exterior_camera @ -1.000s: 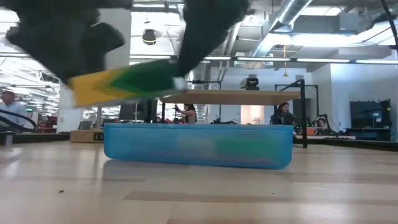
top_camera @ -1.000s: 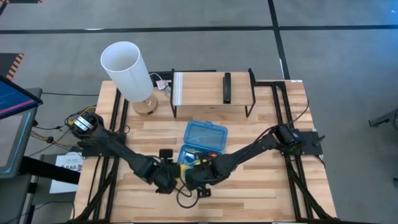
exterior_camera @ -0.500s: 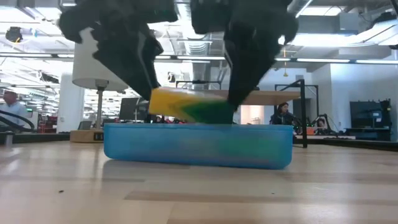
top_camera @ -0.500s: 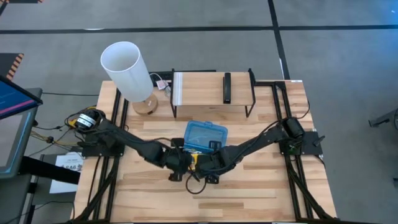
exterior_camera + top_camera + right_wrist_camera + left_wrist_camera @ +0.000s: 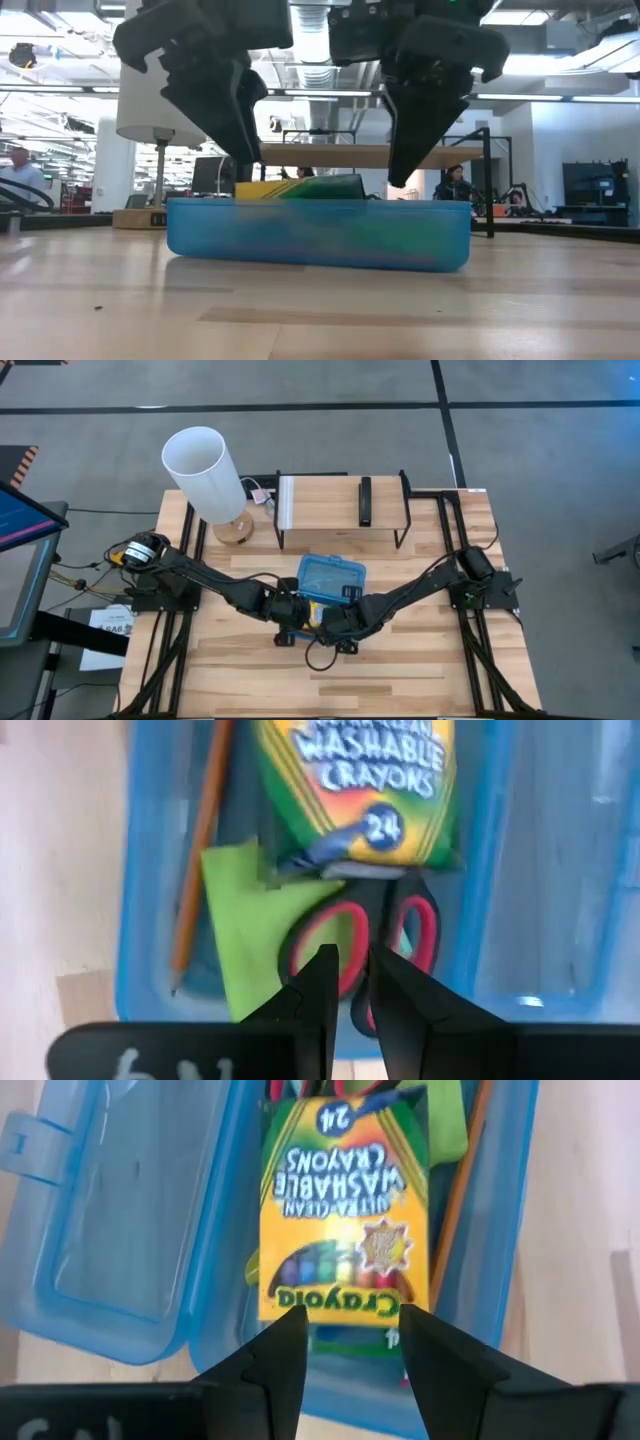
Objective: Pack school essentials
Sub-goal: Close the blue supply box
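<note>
The yellow-green crayon box (image 5: 345, 1210) lies face up in the tray of the open blue translucent case (image 5: 320, 235), on top of the other stationery, its top (image 5: 300, 188) just above the rim. Beneath it I see red-handled scissors (image 5: 312, 935), a green sticky-note pad (image 5: 240, 920) and an orange pencil (image 5: 200, 840). My left gripper (image 5: 348, 1320) is open and hovers just over the box's near end. My right gripper (image 5: 352, 960) hovers over the scissors past the box's other end, with only a narrow gap between its fingers. The case lid (image 5: 332, 574) lies open toward the far side.
A white lamp (image 5: 205, 470) stands at the far left of the table. A low wooden shelf (image 5: 340, 505) with a black object (image 5: 365, 500) on it stands behind the case. A dark cable (image 5: 318, 658) loops from my right gripper's wrist, above the table. People sit in the room beyond.
Both grippers moved from the near side toward the far edge, over the case, carrying the crayon box between them, and the right one came down. The box went from tilted in the air to lying nearly level in the case, now below and apart from both grippers' fingers.
</note>
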Controlling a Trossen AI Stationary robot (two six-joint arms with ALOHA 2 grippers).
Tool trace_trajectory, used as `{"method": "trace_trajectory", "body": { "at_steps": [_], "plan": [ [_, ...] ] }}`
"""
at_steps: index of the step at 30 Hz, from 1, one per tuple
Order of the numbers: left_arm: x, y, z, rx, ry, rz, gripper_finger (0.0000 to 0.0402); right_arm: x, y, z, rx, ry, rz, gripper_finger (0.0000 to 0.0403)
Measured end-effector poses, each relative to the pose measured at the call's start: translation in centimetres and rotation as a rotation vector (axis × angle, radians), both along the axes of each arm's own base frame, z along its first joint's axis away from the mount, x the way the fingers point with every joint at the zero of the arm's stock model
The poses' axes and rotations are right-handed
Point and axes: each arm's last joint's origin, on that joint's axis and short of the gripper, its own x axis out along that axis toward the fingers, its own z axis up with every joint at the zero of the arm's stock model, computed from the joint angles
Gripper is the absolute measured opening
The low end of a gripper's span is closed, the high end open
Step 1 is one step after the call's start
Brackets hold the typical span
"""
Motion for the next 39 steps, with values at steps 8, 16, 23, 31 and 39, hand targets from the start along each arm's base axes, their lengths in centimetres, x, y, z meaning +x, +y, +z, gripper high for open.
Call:
{"method": "trace_trajectory", "body": {
  "at_steps": [8,16,23,31,39],
  "plan": [
    [-0.6,0.2,1.3,-0.011,-0.114,-0.071,0.0147,-4.1,-0.3,2.6,-0.01,-0.153,-0.04,0.0082],
    [-4.9,1.7,1.8,-0.075,-0.233,0.02,0.0115,-11.5,-3.4,0.3,0.119,-0.365,-0.164,0.0082],
    [-8.5,4.9,-0.9,-0.149,-0.41,0.216,0.0023,-14.9,-5.4,-1.5,0.131,-0.524,-0.285,0.0082],
    [-10.3,8.1,-4.4,-0.206,-0.466,0.466,0.0002,-14.9,-7.1,-3.0,0.052,-0.554,-0.398,0.0081],
    [-10.2,9.4,-5.1,-0.193,-0.442,0.526,0.0,-13.4,-9.2,-5.3,0.03,-0.494,-0.507,0.0009]
  ]
}}
